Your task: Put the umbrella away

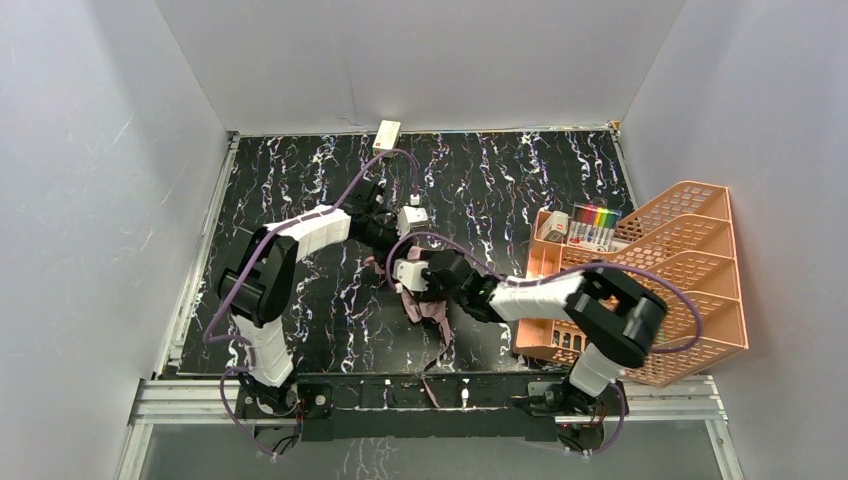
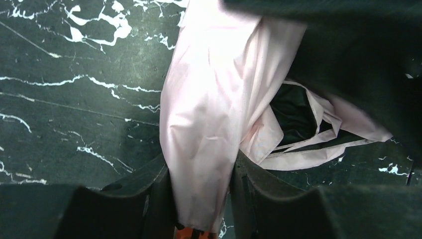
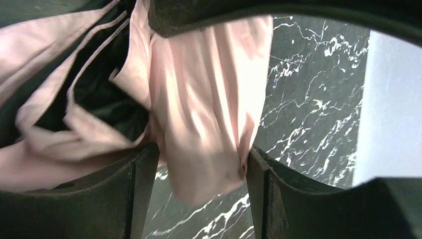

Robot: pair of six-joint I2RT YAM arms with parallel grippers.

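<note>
Umbrella [image 2: 199,124] pale pink and black; table [image 2: 74,124] black with white veins.

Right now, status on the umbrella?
Left gripper shut on umbrella. Right gripper straddles fabric, grip unclear. Umbrella bunched between both arms. Orange rack off right, not blocking.

The left claw [image 2: 201,201] has its dark fingers [image 2: 149,209] pressed against a fold of the pale pink and black fabric folding umbrella [image 2: 209,99], over the black, white-veined marble bench [image 2: 74,99].
</note>
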